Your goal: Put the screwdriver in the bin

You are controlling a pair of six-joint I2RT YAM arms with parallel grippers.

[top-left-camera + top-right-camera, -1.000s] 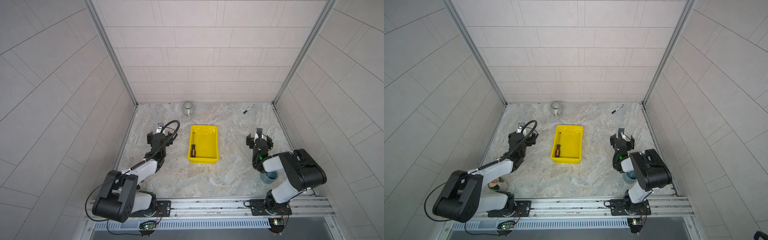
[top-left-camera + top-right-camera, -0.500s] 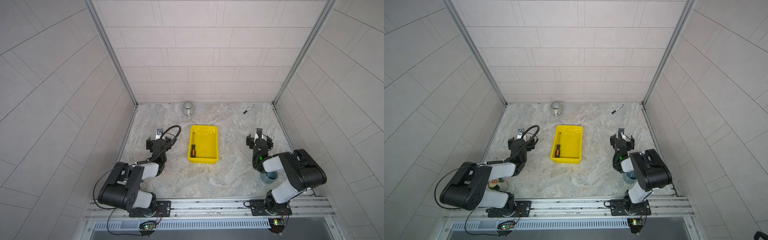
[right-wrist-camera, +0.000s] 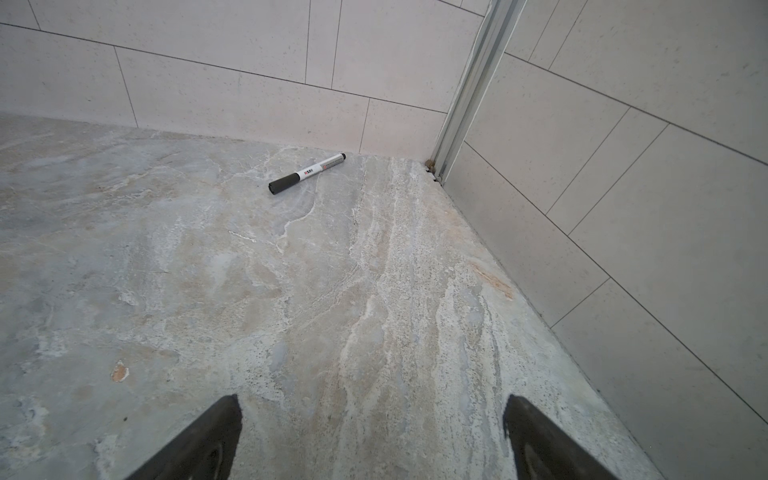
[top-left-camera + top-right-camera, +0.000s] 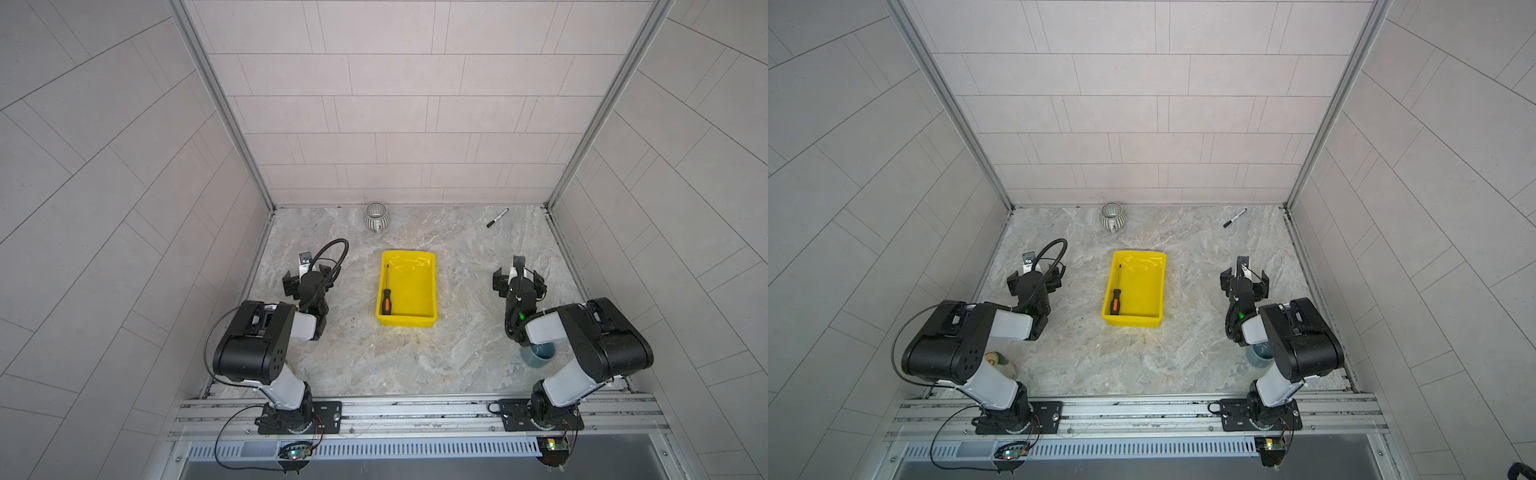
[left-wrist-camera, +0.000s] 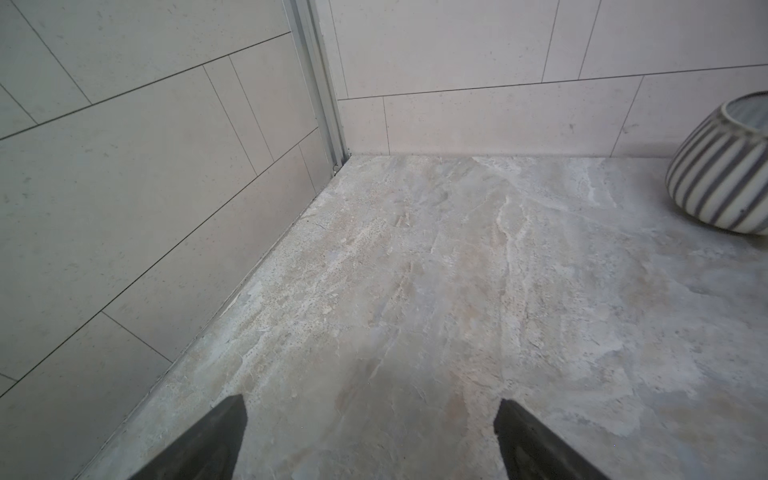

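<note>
The screwdriver [image 4: 387, 300] [image 4: 1115, 301], black-and-orange handled, lies flat inside the yellow bin [image 4: 415, 286] [image 4: 1144, 286] along its left wall, handle toward the front. Nothing touches it. My left gripper [image 4: 311, 279] [image 4: 1036, 279] hovers over bare floor to the left of the bin, open and empty; in the left wrist view [image 5: 370, 405] only marble shows between its fingertips. My right gripper [image 4: 519, 282] [image 4: 1244, 282] stands to the right of the bin, likewise open with nothing in it [image 3: 372, 401].
A striped grey mug [image 4: 376, 216] [image 5: 723, 166] sits at the back wall. A black-and-white marker pen [image 4: 497, 217] [image 3: 306, 173] lies at the back right. A blue-grey cup [image 4: 540, 355] stands under the right arm. A small object [image 4: 994, 359] shows beneath the left arm.
The left arm has folded back toward its base, its gripper staying left of the bin. The right arm and the screwdriver have not moved.
</note>
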